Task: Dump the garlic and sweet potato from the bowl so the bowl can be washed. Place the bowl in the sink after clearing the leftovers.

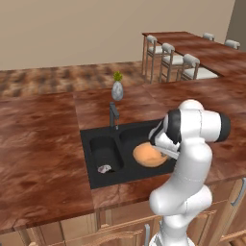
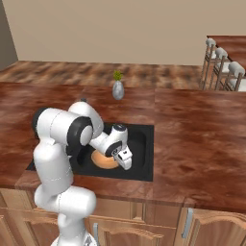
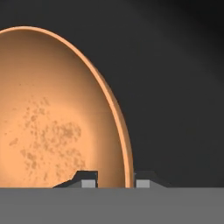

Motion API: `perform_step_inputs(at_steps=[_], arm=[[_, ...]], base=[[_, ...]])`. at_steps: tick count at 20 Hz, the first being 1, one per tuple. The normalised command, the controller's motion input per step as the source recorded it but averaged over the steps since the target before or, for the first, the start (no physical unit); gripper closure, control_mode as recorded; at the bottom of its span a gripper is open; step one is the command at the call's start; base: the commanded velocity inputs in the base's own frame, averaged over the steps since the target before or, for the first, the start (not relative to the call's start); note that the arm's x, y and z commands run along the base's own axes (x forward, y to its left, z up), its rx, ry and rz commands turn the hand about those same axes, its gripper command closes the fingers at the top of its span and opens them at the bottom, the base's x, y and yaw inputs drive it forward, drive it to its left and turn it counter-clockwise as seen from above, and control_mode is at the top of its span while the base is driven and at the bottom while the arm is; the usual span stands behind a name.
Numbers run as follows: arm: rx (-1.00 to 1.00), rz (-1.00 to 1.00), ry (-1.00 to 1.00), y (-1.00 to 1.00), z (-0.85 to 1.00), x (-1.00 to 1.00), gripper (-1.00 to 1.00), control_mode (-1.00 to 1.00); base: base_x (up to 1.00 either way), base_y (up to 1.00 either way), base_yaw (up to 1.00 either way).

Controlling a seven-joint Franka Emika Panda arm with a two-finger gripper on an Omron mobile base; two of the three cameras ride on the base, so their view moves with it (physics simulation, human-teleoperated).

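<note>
My gripper [image 3: 115,180] is shut on the rim of the orange-tan bowl [image 3: 52,118], one fingertip inside the rim and one outside. The bowl's inside is empty and speckled. It hangs tilted over the larger basin of the black sink [image 1: 86,138], with the gripper [image 1: 162,152] at its right edge. From the right base view the bowl [image 2: 103,160] shows partly behind the hand [image 2: 123,160]. The pale garlic [image 1: 104,168] lies in the small left basin. The sweet potato is hidden or too dark to make out against the sink.
A dark faucet [image 1: 113,115] stands at the sink's back edge. Behind it on the brown counter [image 1: 43,144] is a small grey vase with a green sprig [image 1: 117,89]. Chairs [image 1: 168,57] line a table at the far right.
</note>
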Motion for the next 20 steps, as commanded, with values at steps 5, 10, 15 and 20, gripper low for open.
perform_step_inputs(at_steps=[5, 10, 15, 20], arm=[[-0.02, 0.0, 0.0, 0.0, -0.27, 0.44, 1.0, -1.0], [-0.01, 0.0, 0.01, 0.04, 0.17, 0.04, -1.0, -1.0], [0.0, -0.04, -0.15, 0.0, 0.95, -0.31, -1.0, -1.0], [0.0, -0.08, -0.3, 0.0, 1.0, -0.49, -1.0, -1.0]], base=[[0.0, 0.0, 0.0], [0.0, 0.0, 0.0], [0.0, 0.0, 0.0], [0.0, 0.0, 0.0]])
